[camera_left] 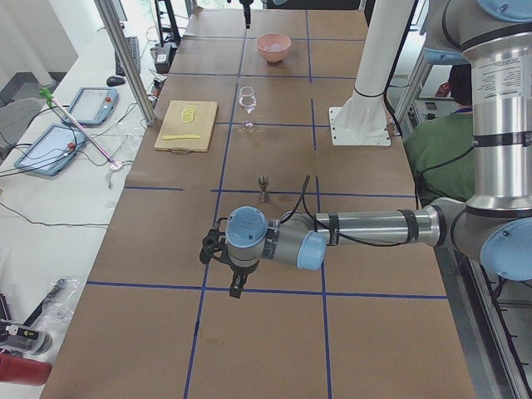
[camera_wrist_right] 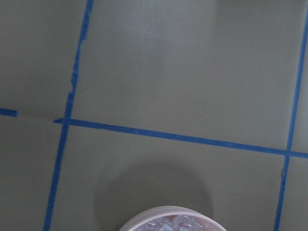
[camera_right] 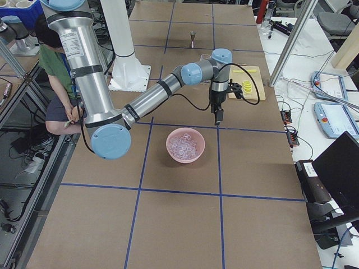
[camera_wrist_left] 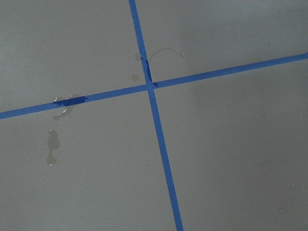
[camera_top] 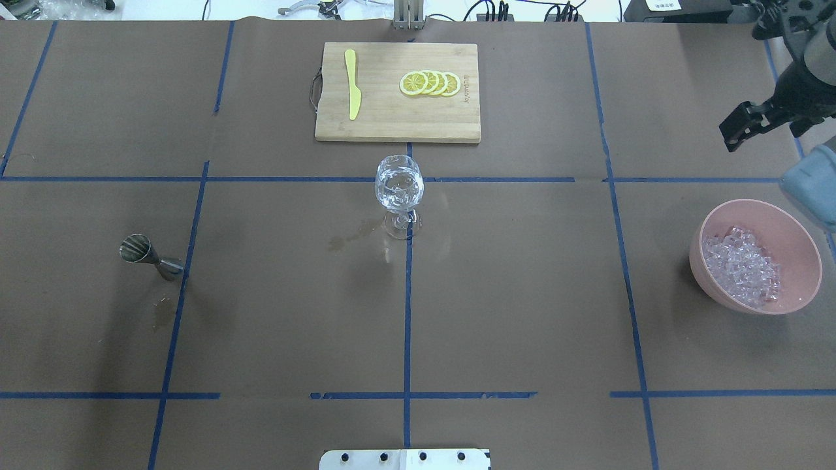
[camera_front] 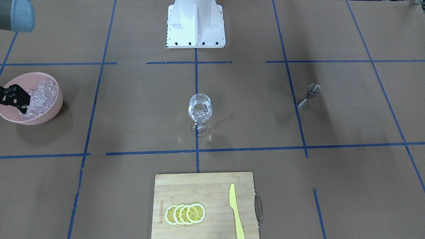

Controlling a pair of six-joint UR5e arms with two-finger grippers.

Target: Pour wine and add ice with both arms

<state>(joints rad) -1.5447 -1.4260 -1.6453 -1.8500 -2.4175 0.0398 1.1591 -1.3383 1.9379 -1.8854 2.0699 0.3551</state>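
Your left arm (camera_left: pixel 374 226) is stretching low and level over the table's (camera_top: pixel 522 294) left end, the left gripper (camera_left: pixel 236 289) pointing down above a tape cross (camera_wrist_left: pixel 150 85); its fingers are spread wide open. The jigger (camera_top: pixel 150 258) is standing well left of the central wine glass (camera_top: pixel 399 189), which is holding something clear. The ice (camera_top: pixel 741 264) is sitting in the pink bowl (camera_top: pixel 793 225) at right, the right gripper (camera_right: pixel 217 119) hanging just beyond it, spread wide open.

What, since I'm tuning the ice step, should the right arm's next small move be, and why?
Probably shift the right gripper over the pink bowl, above the ice. It appears to hang above the table beside the bowl, not over it. Its wrist view catches only the bowl's rim and some ice at the bottom edge.
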